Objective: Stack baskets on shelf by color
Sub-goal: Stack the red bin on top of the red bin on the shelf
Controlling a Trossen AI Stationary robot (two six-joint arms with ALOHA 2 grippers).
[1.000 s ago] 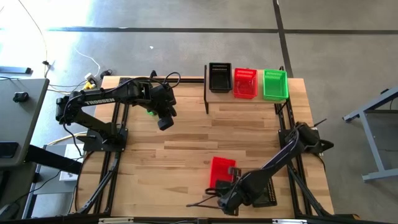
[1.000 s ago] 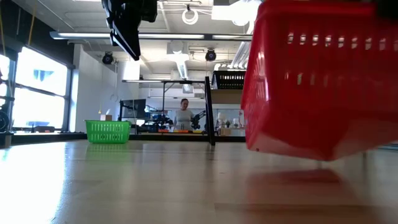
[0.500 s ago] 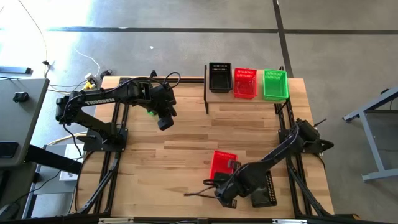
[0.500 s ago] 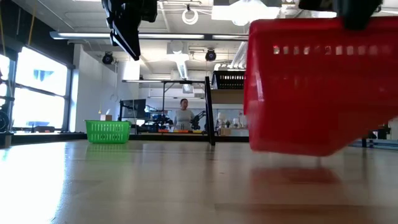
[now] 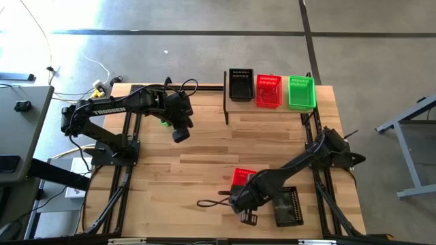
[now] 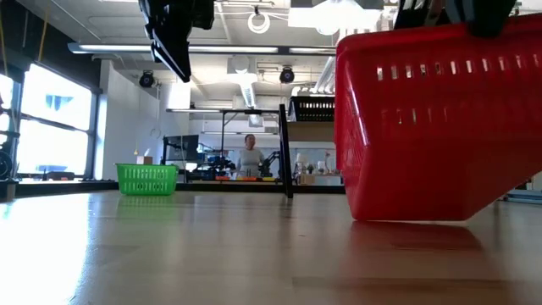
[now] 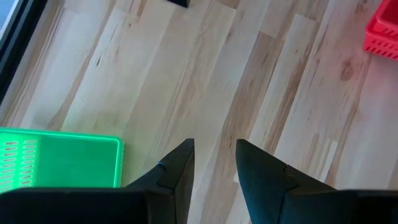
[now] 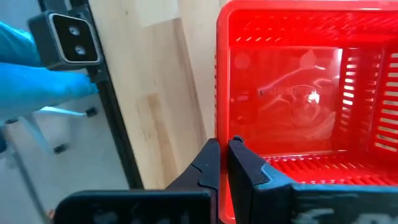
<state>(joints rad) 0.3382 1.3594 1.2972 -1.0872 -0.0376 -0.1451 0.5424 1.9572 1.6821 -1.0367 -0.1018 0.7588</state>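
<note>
Clamped on the near wall of a red basket (image 8: 292, 112), the right gripper (image 8: 222, 163) is seen with its two fingers pressed almost together over the rim. That basket (image 5: 240, 178) is placed near the front edge of the tabletop (image 5: 197, 156), and in the low view it appears tilted, with one lower edge touching the wood. A black basket (image 5: 287, 206) is found just beside it, partly covered by the right arm. On the shelf (image 5: 269, 109) at the far side, three baskets are lined up in a row: black (image 5: 240, 84), red (image 5: 268, 90) and green (image 5: 301, 92). The left gripper (image 5: 180, 131) is held above the table's left half, its fingers (image 7: 180, 168) parted with nothing between them. A green basket (image 7: 59, 157) is set on the wood under the left arm. A person (image 6: 249, 158) is visible far behind the table.
</note>
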